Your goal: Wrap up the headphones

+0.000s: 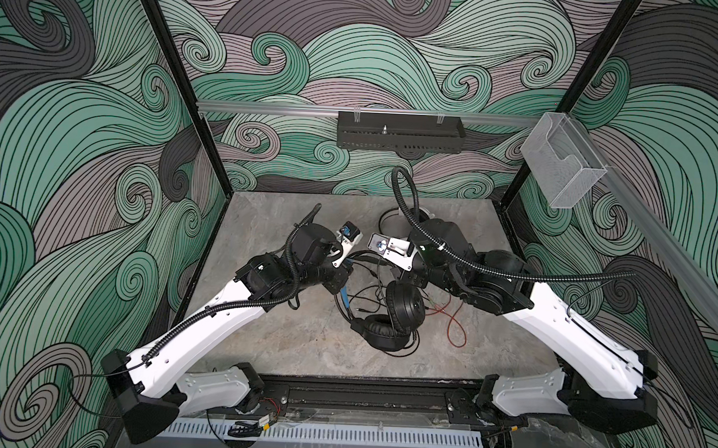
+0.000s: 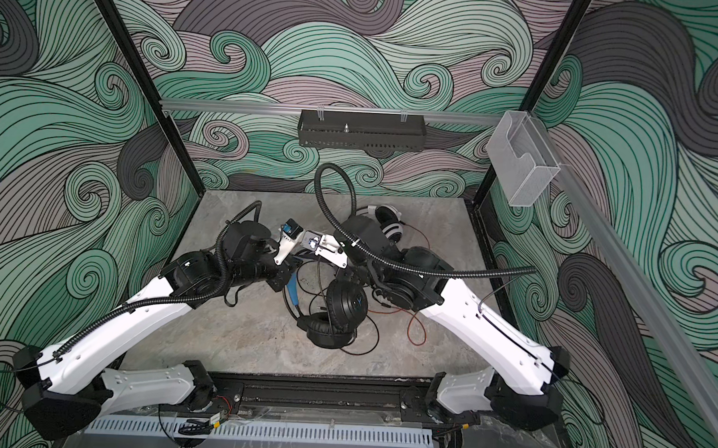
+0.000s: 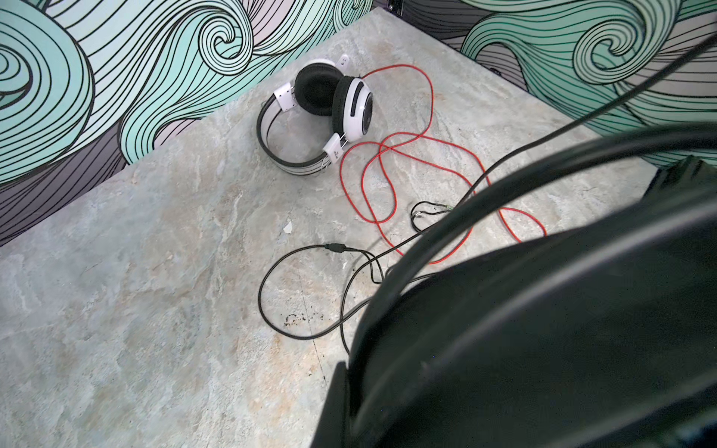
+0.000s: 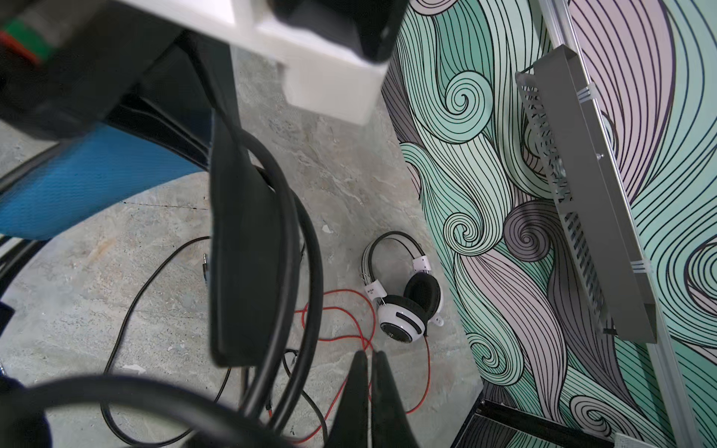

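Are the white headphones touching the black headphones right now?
Apart. The left wrist view shows a stretch of table between the white headphones and the black headphones.

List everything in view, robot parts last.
Black over-ear headphones: one, black, mid-table.
Thin black cable: one, black, loose loops beside them.
White-and-black over-ear headphones: one, white and black, back of table.
Thin red cable: one, red, trailing forward from those.
Perforated metal tray: one, black, back rail.
Mesh box: one, silver-grey, right rail.
Stone-look table: one, grey, under everything.
Robot arms: two, white and black, from the front.
Left hand: one, black and blue, shut, mid-table.
Right hand: one, black, shut, mid-table.
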`<state>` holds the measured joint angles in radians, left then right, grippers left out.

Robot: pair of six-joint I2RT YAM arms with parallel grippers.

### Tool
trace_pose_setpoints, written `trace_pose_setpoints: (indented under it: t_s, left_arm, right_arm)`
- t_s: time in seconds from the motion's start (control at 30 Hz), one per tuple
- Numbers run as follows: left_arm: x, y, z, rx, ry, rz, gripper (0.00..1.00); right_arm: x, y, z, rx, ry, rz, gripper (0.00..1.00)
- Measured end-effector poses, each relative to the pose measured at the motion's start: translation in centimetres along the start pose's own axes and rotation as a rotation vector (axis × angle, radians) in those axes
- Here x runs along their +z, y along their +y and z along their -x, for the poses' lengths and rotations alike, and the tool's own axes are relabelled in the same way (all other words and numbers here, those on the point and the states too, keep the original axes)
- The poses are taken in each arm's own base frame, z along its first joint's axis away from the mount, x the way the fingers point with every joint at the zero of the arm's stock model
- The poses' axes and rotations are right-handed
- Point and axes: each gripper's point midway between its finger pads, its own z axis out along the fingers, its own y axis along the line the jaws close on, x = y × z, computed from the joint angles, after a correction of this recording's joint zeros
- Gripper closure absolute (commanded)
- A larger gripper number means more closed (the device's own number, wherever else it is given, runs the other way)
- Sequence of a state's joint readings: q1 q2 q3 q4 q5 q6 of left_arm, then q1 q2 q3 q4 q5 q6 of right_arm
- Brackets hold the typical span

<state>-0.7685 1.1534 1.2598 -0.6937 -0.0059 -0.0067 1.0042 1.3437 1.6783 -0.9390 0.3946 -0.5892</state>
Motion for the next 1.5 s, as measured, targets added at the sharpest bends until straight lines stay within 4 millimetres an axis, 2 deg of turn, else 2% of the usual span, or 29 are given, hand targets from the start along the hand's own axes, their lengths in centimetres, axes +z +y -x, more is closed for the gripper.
trace_pose_setpoints:
  t_s: [0.3, 0.63, 0.87, 1.0, 1.13, 1.2, 1.4, 1.5]
  left_arm:
    - [-0.3, -0.7, 0.6, -0.001, -0.034, -0.041, 1.00]
    - [-1.1, -1.6, 1.2, -0.022, -0.068, -0.095, 1.00]
    - [-2.0, -2.4, 1.6, -0.045, -0.090, -0.140, 1.00]
    - [-2.5, -2.8, 2.2, -0.057, -0.105, -0.165, 1.00]
    - [-3.9, -3.0, 3.9, -0.075, -0.149, -0.184, 1.00]
    - [-5.2, -3.1, 5.6, -0.086, -0.190, -0.190, 1.00]
    - [-9.7, -3.1, 10.6, -0.111, -0.327, -0.206, 1.00]
    - [-10.8, -3.1, 11.7, -0.130, -0.356, -0.212, 1.00]
  right_arm:
    - [0.5, -0.3, -1.5, 0.039, 0.036, -0.012, 0.84]
    - [0.1, -1.2, -2.9, 0.139, 0.012, -0.017, 0.58]
    - [0.0, -1.4, -3.2, 0.201, -0.030, -0.005, 0.46]
    - [-0.2, -1.6, -3.4, 0.259, -0.071, 0.000, 0.32]
    - [-0.8, -1.1, -3.6, 0.303, -0.144, 0.011, 0.24]
    - [-1.3, -0.6, -3.4, 0.321, -0.200, 0.025, 0.22]
    - [-2.0, -0.3, -1.9, 0.406, -0.353, 0.067, 0.18]
    - [-1.7, -0.6, -1.0, 0.483, -0.419, 0.093, 0.16]
